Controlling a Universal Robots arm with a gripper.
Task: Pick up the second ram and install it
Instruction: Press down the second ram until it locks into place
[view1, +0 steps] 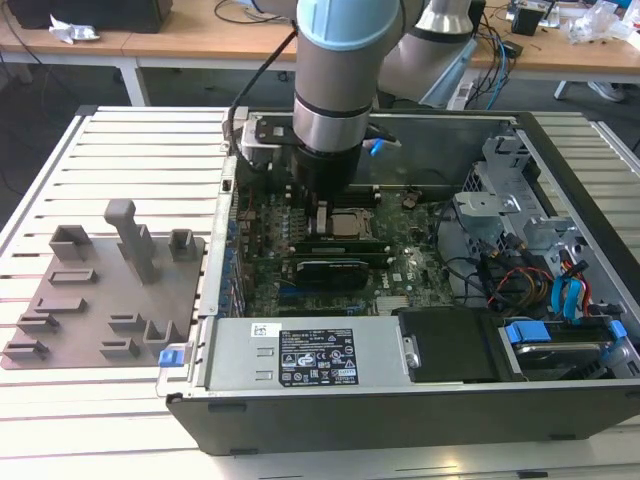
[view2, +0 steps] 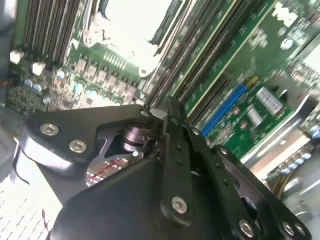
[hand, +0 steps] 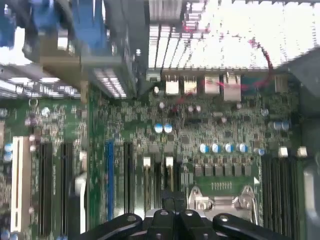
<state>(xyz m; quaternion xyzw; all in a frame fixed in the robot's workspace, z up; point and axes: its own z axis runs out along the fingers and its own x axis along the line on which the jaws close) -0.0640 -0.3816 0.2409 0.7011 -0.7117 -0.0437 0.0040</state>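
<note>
The claw (view2: 162, 117) is drawn narrow, its fingertips (hand: 172, 212) together over the memory slots (view2: 200, 82) beside the CPU socket (view1: 345, 224); whether the second ram is pinched between them I cannot tell. By my judgement, this is the seating step. In the exterior view the arm (view1: 335, 90) stands at upper centre inside the open computer case (view1: 400, 400). A grey tray (view1: 110, 290) lies at left on the counter (view1: 120, 150).

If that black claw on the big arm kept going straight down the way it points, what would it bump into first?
Most likely the green motherboard inside the open computer case. The black gripper points down at the long dark memory slots beside the square metal processor socket; how near it hangs is unclear.
</note>
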